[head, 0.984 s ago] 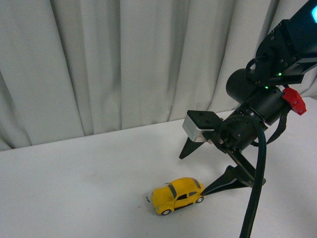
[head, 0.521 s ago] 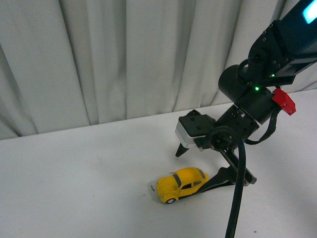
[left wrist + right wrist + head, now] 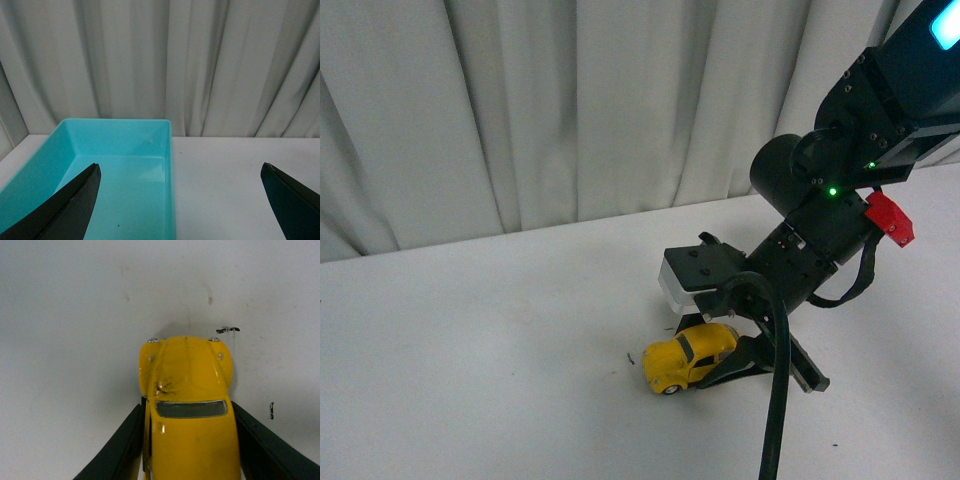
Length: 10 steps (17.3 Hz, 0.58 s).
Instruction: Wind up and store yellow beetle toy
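Note:
The yellow beetle toy (image 3: 688, 357) stands on the white table, nose toward the left of the front view. My right gripper (image 3: 705, 355) is shut on the yellow beetle toy, one black finger against each side of its body. The right wrist view shows the yellow beetle toy (image 3: 187, 405) from above and behind, hood and windscreen visible, with the right gripper (image 3: 186, 412) and its dark fingers (image 3: 125, 440) pressed along both flanks. Its rear is hidden. My left gripper (image 3: 180, 172) stands open, nothing between its fingers, above the edge of a turquoise bin (image 3: 172, 165).
The turquoise bin, seen only in the left wrist view, is an open rectangular tray with bare floor. Grey-white curtains (image 3: 570, 110) hang behind the table. Small dark specks (image 3: 227, 329) lie on the tabletop by the toy's nose.
My right arm has moved left and down toward the toy, and its fingers have closed onto the car's sides. The car has shifted slightly right and up in the front view.

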Tool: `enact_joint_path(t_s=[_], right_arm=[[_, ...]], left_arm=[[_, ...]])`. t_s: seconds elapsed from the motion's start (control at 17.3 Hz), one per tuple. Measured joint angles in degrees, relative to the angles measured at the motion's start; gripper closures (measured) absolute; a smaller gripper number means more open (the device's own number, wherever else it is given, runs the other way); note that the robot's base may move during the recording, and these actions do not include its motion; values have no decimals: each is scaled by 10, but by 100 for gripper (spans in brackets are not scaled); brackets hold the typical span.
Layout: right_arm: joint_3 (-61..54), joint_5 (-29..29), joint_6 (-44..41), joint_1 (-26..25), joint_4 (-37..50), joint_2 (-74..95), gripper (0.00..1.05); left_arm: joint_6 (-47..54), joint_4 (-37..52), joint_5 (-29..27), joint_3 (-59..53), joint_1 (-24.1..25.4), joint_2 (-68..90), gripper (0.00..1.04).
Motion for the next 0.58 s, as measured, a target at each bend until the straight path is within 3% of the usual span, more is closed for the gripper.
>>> enact_joint_path(t_s=[0.12,0.58], right_arm=[[2,4,0,-1,-9,-2,63],[72,-17,-15,14,-25,14,63]], left_arm=[[0,0,0,0,0,0,7],[0,0,0,0,0,0,7]])
